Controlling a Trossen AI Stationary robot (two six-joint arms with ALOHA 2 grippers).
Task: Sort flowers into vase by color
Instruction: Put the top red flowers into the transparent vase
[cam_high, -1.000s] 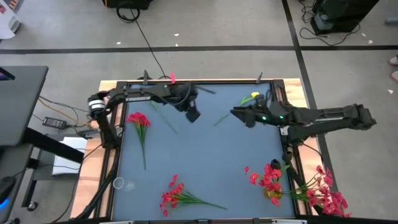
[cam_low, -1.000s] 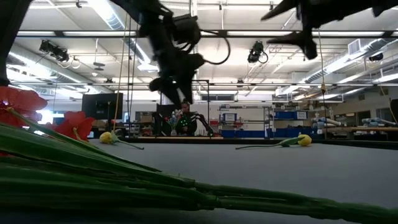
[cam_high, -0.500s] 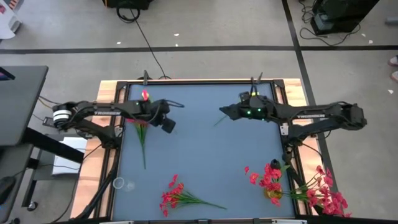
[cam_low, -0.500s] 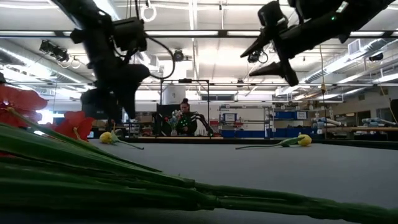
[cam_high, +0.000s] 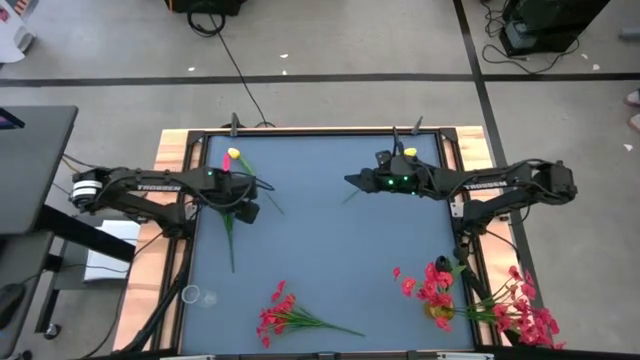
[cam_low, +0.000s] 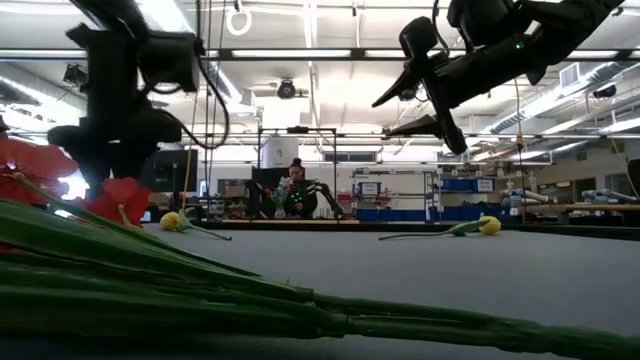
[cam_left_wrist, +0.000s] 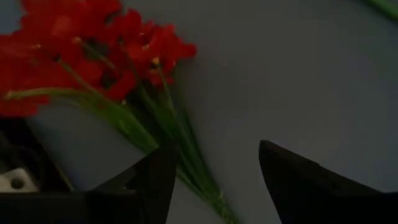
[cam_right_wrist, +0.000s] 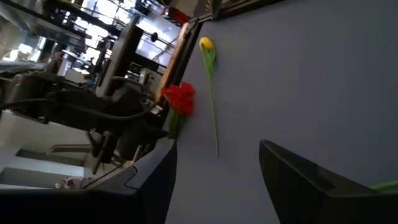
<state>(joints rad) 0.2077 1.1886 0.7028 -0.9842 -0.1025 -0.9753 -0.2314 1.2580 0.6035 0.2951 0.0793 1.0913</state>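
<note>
the sorting looks only partly done. a vase near the bench's front right corner already holds a spread of red blossoms, with more red sprays hanging past the right edge. a small clear vase at the front left edge looks empty. left to sort: a red bunch lying flat at the front edge, a red bunch by the left edge, a yellow tulip near the back left corner, and another yellow tulip near the back right corner.

the left gripper hangs just above the left-edge red bunch, its fingers apart and empty, straddling the green stalks. the right gripper hovers above the back right part of the bench, also spread and holding nothing.

the flowers look artificial: thin, stiff green stalks, small ruffled fabric-like red petals, smooth egg-shaped tulip heads. the bench top is a flat, matte blue-grey.
</note>
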